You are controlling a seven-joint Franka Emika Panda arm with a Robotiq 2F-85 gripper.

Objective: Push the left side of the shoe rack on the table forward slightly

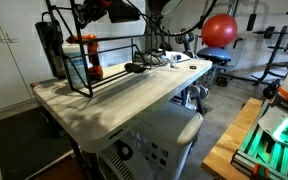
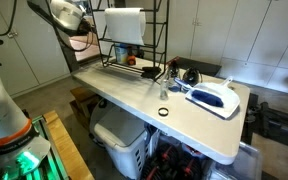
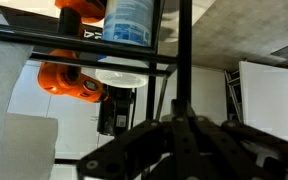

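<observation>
The shoe rack [image 1: 119,78], an open frame of thin black rods, stands at one end of the light gray table [image 1: 149,95]. It shows in both exterior views [image 2: 162,40], and the table too [image 2: 189,125]. My gripper [image 1: 82,18] is up at the rack's tall end [image 2: 84,22]. In the wrist view the fingers [image 3: 181,128] are shut, their tips meeting right at a vertical rack rod [image 3: 184,50]. I cannot tell whether they touch it. Rack rails cross the top of that view.
An orange power drill [image 1: 90,58] sits in the rack and a white cloth hangs over a rail of it. A black cylinder [image 1: 50,45] stands beside it. A blue-white object [image 2: 214,97], a small bottle [image 2: 164,92] and a black ring [image 2: 163,112] lie on the table. A white laundry basket [image 1: 154,140] sits below.
</observation>
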